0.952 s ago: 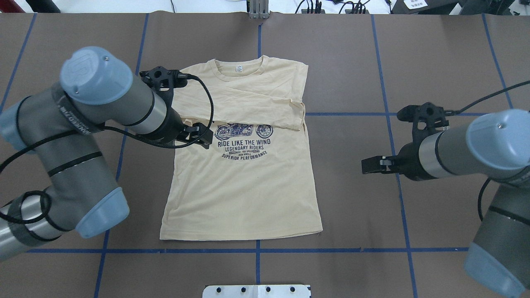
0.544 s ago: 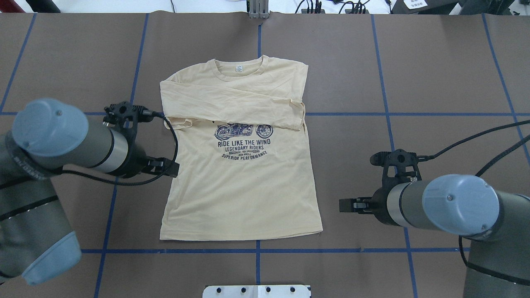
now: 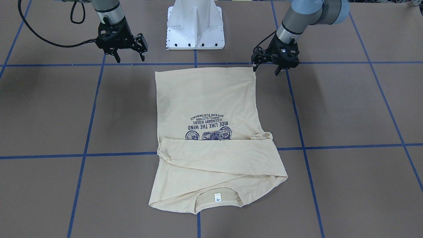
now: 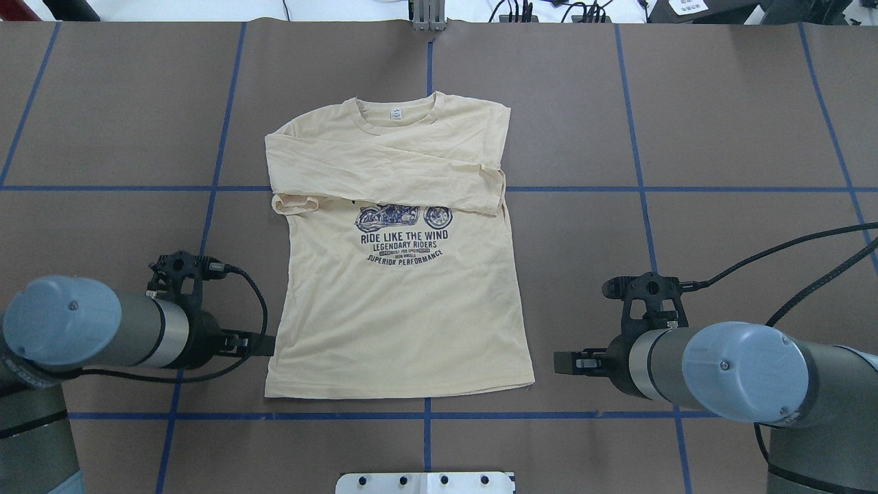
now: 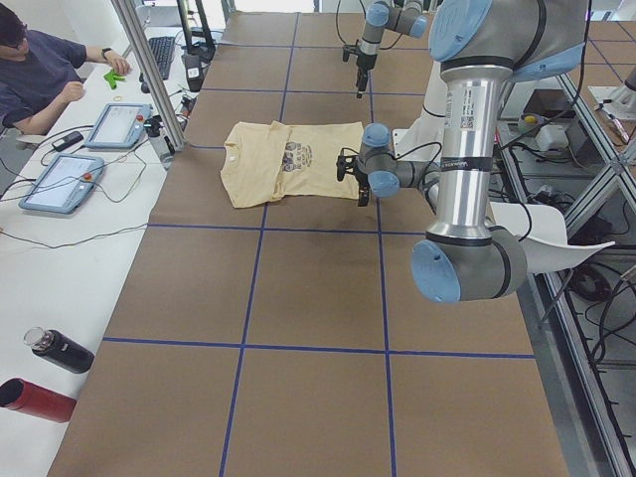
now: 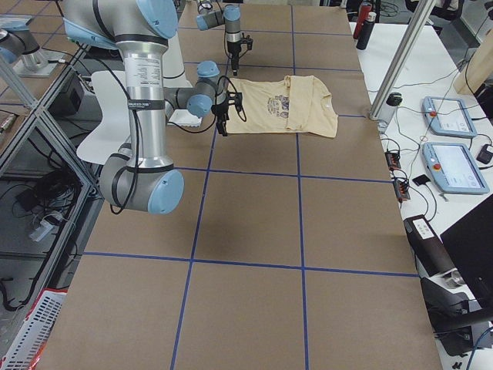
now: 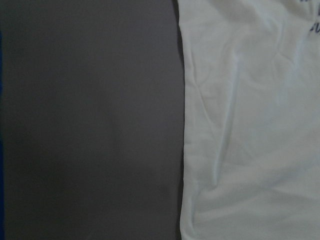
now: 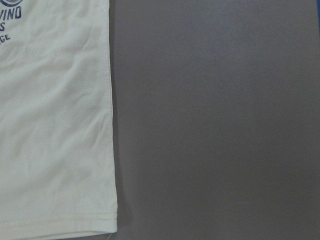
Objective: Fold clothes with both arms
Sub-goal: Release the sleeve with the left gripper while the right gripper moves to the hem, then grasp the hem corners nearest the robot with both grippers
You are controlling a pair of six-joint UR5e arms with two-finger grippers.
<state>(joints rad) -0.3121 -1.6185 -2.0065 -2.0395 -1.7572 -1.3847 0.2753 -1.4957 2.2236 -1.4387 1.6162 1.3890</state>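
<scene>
T-shirt (image 4: 398,322) flat on table (image 4: 617,137); left pincer (image 3: 265,71), right pincer (image 3: 130,60) apart, flanking hem.

Overhead view: T-shirt (image 4: 398,309) centre frame; left gripper (image 4: 264,345) at its lower-left edge, possibly touching; right gripper (image 4: 566,362) lower right, apart.

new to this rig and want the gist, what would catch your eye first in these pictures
First the pale cream T-shirt, lying flat mid-way across the brown table, with its navy motorcycle print facing up and both sleeves folded across the chest. Then the two open black grippers flanking its hem: the left gripper is right at one hem corner, and the right gripper stands off from the other.
</scene>
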